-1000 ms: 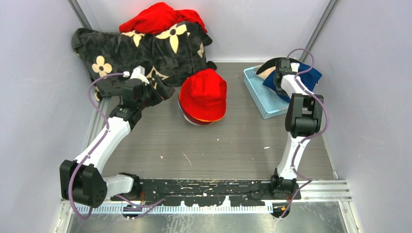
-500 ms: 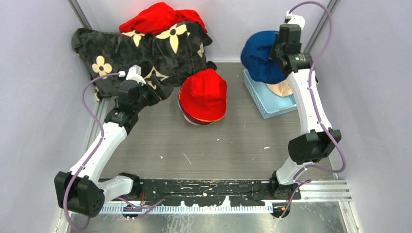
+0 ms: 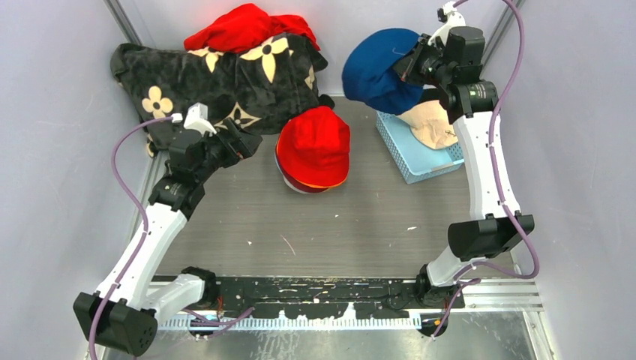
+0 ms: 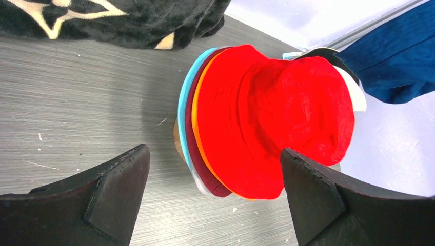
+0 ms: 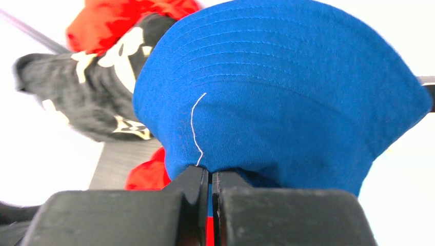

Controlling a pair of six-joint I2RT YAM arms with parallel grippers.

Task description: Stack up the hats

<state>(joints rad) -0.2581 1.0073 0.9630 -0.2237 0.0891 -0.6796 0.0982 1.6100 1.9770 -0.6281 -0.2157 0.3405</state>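
Hats (image 3: 313,154) are stacked near the middle of the desk (image 3: 337,225), toward its back. A red hat (image 4: 277,118) is seen on top, with orange, maroon and teal brims showing under it at the edge. A blue hat (image 3: 377,71) is held up off the desk at the back, right of the stacked hats and apart from them, near a light blue basket (image 3: 401,154). It is pinched at the crown by the right pincer (image 5: 210,187), whose jaws are closed tight on the cloth. A cream hat (image 3: 433,124) lies in the basket. The left pincer (image 3: 249,142) is held wide open with nothing in it, just left of the stacked hats. Its fingers (image 4: 115,187) are pointed toward the red hat without touching it. A black blanket (image 3: 217,75) with cream flowers is heaped at the back left, and a red cloth (image 3: 244,28) is bunched against it at the back.
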